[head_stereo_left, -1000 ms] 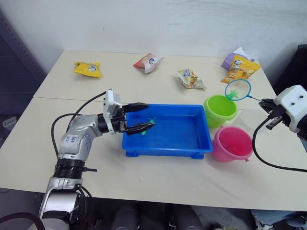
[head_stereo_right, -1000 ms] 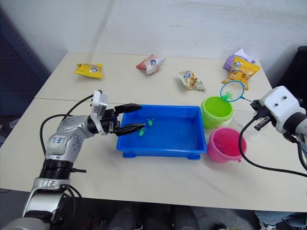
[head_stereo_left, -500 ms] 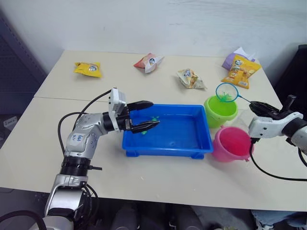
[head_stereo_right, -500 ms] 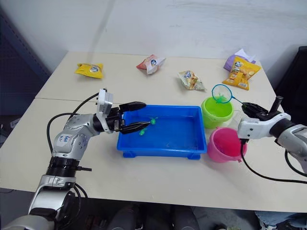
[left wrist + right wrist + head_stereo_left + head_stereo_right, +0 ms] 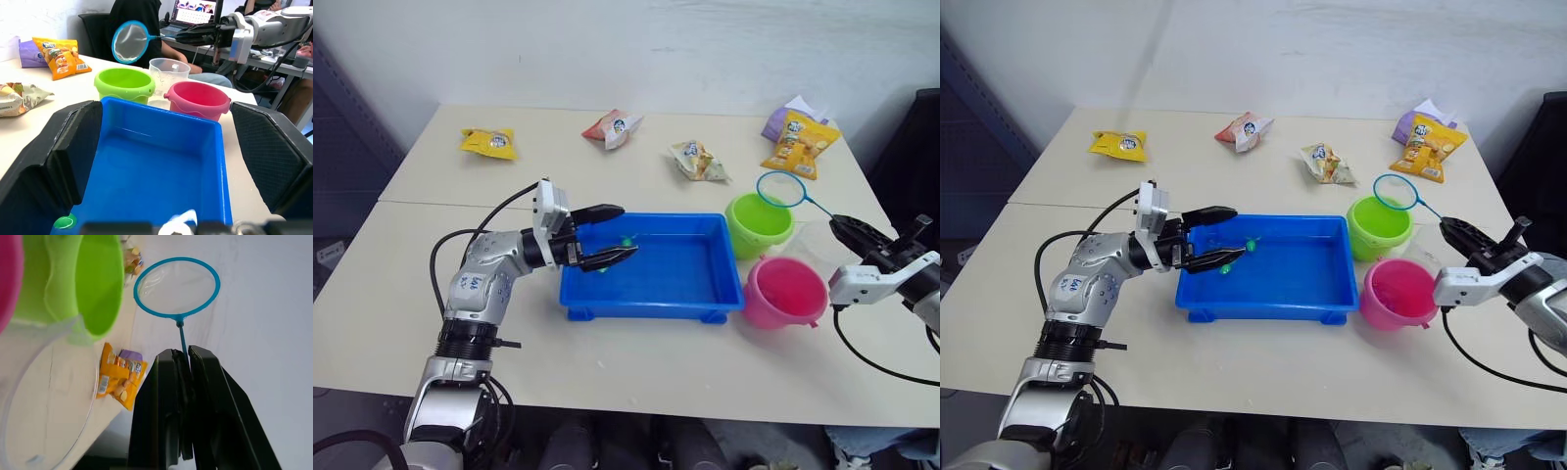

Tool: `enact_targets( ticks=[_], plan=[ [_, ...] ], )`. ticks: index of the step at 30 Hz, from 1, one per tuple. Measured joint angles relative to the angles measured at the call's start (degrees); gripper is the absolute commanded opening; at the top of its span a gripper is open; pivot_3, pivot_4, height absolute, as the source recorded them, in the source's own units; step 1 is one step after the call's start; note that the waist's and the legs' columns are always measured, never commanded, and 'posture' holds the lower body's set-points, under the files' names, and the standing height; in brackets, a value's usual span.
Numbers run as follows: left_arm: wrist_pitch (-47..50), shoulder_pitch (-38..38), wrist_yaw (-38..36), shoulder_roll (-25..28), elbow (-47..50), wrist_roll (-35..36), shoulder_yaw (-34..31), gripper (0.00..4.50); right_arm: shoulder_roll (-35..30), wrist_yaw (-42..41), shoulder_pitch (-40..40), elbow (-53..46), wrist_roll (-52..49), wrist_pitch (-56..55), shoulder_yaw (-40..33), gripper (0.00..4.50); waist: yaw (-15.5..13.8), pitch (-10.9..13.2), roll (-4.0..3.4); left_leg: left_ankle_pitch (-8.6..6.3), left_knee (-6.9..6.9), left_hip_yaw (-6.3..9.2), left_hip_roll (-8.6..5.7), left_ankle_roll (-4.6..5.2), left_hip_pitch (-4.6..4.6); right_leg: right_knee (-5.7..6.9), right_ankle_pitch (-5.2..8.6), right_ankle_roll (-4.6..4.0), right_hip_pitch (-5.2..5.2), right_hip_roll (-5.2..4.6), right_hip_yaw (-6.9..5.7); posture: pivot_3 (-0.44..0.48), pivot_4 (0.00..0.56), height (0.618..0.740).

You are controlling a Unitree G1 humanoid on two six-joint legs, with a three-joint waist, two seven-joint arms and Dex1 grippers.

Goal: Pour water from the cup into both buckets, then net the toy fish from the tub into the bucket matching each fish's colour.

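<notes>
Surface: pale tabletop [image 5: 636,362] against a white wall, snack packets [image 5: 489,142] strewn along the far edge.
Left gripper [image 5: 610,233]: left of centre, jaws spread wide and holding nothing, poised over the left end of the tub.
Tub [image 5: 651,311]: bright blue, shallow, rolled rim, mid-frame; small green toy fish [image 5: 1250,245] near its left end, by the fingertips.
Right gripper [image 5: 1459,232]: right edge of frame, jaws pinched tight on the thin blue handle of the net.
Pink bucket [image 5: 785,292]: right of the tub, just beside it, nearer than the green one.
Cup [image 5: 168,72]: clear jug, upright behind the two buckets in the left wrist view.
Green bucket [image 5: 760,224]: lime, right of the tub's far corner.
Net [image 5: 780,189]: blue hoop with pale mesh, raised above and just beyond the green bucket; appears empty.
Step in hand: likely bringing the net to the tub for another fish.
Doing it well: keep the grip firm on the handle, swing the hoop clear of both bucket rims, dip under a fish, lift level, match colour to bucket.
</notes>
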State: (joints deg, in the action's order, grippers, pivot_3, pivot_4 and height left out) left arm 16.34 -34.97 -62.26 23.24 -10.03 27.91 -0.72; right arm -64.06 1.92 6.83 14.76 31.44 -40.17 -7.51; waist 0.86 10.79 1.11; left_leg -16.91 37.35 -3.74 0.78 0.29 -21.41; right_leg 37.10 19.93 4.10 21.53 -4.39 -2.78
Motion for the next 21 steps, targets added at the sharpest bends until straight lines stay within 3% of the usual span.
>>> enact_targets(
  ticks=[2, 4, 5, 7, 9, 15, 21],
  plan=[
    [0.0, 0.2, -0.1, 1.1, 0.0, 0.0, -0.6, 4.48, 0.8, -5.4, 0.0, -2.1, -8.3, 0.3, 0.2, 0.00, 0.2, 0.0, 0.00, 0.00, 0.01, 0.00, 0.00, 0.01, 0.00, 0.01, 0.00, 0.00, -0.01, -0.01, -0.01, 0.000, 0.150, 0.738],
    [-0.1, 2.4, -1.1, 4.7, -0.1, 0.0, -1.8, 4.48, 3.3, -17.5, 0.4, -10.5, -27.4, 8.5, 2.7, 0.00, 1.1, 0.0, 0.02, 0.00, -0.08, 0.03, 0.07, 0.02, 0.15, 0.00, 0.00, 0.00, -0.11, 0.06, 0.04, 0.000, 0.150, 0.738],
    [-0.1, 2.9, -1.3, 5.5, -0.3, 0.0, -2.1, 4.48, 4.2, -20.0, 0.6, -12.9, -31.6, 11.1, 3.4, 0.00, 1.2, 0.0, 0.02, 0.00, -0.07, 0.05, 0.10, 0.02, 0.17, -0.01, 0.00, 0.00, -0.12, 0.09, 0.06, 0.000, 0.150, 0.738],
    [-0.4, 5.0, -2.0, 8.4, -0.5, 0.0, -3.6, 4.48, 5.8, -28.8, 2.4, -22.5, -46.4, 25.6, 7.4, 0.00, 1.4, 0.0, 0.02, -0.01, -0.05, 0.12, 0.13, 0.02, 0.19, 0.09, 0.00, -0.01, -0.11, 0.07, 0.04, 0.000, 0.150, 0.738],
    [-1.0, 6.6, -2.6, 10.5, -1.1, 0.0, -5.2, 4.48, 5.6, -34.5, 4.2, -29.2, -53.8, 37.7, 10.1, 0.00, 0.8, 0.0, 0.02, -0.03, 0.00, 0.21, 0.12, 0.08, 0.16, 0.14, 0.01, -0.02, -0.09, -0.02, -0.03, 0.000, 0.150, 0.738],
    [-2.2, 10.4, -3.5, 14.5, -1.3, -0.7, -7.4, 4.48, 7.4, -38.0, 10.3, -35.9, -56.8, 61.6, 16.3, 0.00, -0.5, 0.0, 0.02, -0.22, 0.03, 0.29, -0.02, 0.34, -0.09, -0.18, 0.00, -0.03, -0.05, -0.25, -0.10, 0.000, 0.150, 0.738],
    [-2.1, 11.9, -3.1, 14.8, 0.5, -1.1, -7.4, 4.48, 9.8, -39.1, 12.9, -34.7, -50.3, 70.7, 21.4, 0.00, -0.7, 0.0, 0.02, -0.23, 0.02, 0.29, -0.06, 0.35, -0.25, -0.24, 0.00, -0.02, 0.07, -0.27, -0.16, 0.000, 0.150, 0.738]
  ],
)
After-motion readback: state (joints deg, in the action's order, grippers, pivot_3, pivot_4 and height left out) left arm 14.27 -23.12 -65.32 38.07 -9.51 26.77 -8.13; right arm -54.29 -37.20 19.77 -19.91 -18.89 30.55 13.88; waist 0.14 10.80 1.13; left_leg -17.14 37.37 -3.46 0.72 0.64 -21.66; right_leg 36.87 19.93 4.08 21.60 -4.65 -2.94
